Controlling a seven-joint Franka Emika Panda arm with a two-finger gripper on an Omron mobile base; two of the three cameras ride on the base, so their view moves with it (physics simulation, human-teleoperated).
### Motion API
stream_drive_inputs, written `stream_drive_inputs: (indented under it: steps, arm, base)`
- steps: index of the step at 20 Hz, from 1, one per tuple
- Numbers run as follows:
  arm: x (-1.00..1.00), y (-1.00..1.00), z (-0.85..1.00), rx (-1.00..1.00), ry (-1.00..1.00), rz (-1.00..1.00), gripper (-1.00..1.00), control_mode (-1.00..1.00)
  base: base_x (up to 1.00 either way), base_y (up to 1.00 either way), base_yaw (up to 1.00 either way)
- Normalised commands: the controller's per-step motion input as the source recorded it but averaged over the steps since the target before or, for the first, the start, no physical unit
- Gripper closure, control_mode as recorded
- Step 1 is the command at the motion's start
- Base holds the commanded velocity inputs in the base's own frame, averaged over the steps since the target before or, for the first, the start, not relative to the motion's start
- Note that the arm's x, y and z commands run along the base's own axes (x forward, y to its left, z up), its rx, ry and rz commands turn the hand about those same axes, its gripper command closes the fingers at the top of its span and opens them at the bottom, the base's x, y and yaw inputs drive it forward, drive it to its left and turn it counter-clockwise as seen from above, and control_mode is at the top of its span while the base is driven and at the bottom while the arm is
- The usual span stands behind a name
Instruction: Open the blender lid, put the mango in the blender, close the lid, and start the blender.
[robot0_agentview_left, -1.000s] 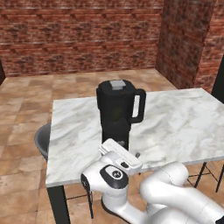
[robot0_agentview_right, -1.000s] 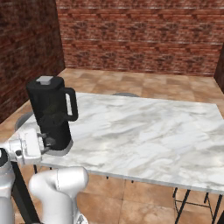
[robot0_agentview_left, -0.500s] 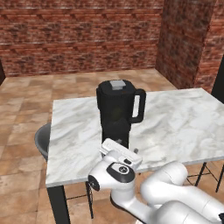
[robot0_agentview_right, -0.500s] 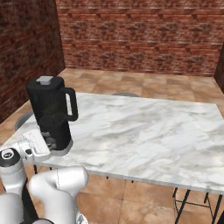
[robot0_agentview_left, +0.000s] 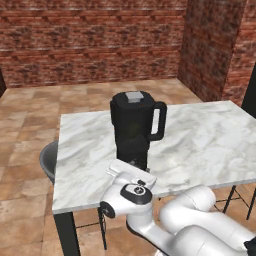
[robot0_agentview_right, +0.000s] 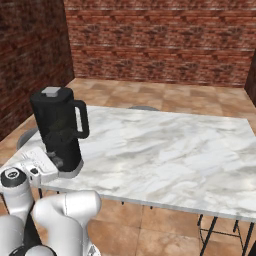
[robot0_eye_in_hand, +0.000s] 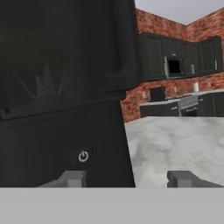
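The black blender (robot0_agentview_left: 134, 127) stands upright near the front left of the marble table (robot0_agentview_left: 205, 135). Its blender lid (robot0_agentview_left: 133, 97), with a grey cap, sits on the jar. Through the dark jar wall I make out a dim greenish shape (robot0_agentview_right: 60, 127), possibly the mango. My white hand (robot0_agentview_left: 131, 176) hovers low at the table's front edge, pointing at the blender base. In the hand view my gripper (robot0_eye_in_hand: 127, 178) is open. Its left fingertip (robot0_eye_in_hand: 73, 178) sits just below the power button (robot0_eye_in_hand: 83, 156), and the right one is over bare table. Nothing is held.
A grey round seat (robot0_agentview_left: 47, 160) stands at the table's left side. Dark stool legs (robot0_agentview_left: 237, 200) show under the right end. Wide bare marble lies to the right of the blender (robot0_agentview_right: 165, 150). Brick walls stand behind, and dark kitchen cabinets (robot0_eye_in_hand: 179, 63) show far off.
The hand has stayed in front of the blender base. The arm's lower joints have shifted slightly. The blender and lid have not moved.
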Motion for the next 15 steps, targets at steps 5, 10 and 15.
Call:
stream_drive_inputs:
  steps: [5, 10, 15]
  arm:
    - [0.33, 0.01, -0.13, 0.00, 0.00, 0.12, -1.00, -1.00]
    - [0.06, -0.15, -0.02, 0.00, -0.06, 0.09, -1.00, -1.00]
    - [0.00, -0.25, 0.01, 0.00, -0.12, 0.06, -1.00, -1.00]
  base:
    - [0.00, 0.00, 0.00]
    - [0.00, 0.00, 0.00]
    - [0.00, 0.00, 0.00]
